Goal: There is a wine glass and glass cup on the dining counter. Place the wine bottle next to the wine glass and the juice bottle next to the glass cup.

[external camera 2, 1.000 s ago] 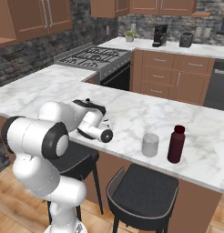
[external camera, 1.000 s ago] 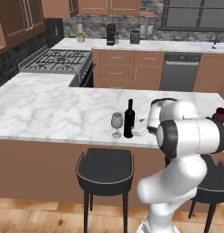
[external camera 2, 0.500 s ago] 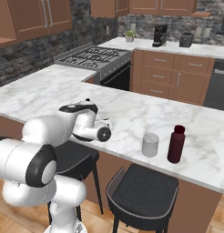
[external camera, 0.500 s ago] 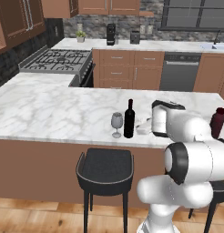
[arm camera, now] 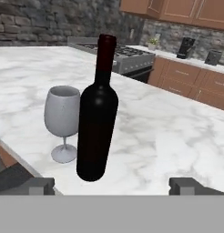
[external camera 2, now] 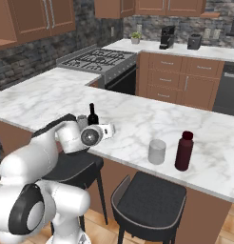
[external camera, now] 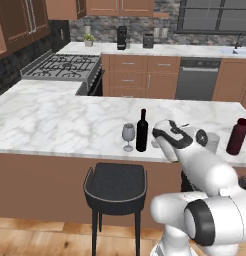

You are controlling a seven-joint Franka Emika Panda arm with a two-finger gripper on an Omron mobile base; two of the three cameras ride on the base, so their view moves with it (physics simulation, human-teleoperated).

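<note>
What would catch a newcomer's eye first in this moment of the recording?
The tall black wine bottle stands upright close beside the wine glass near the front edge of the marble dining counter, with the open gripper facing it from a little way off. Further along the counter, the maroon juice bottle stands next to the glass cup.

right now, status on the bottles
End effector open, empty. Wine bottle upright beside wine glass. Juice bottle next to glass cup.

A black stool (external camera: 116, 184) stands at the front of the dining counter.
</note>
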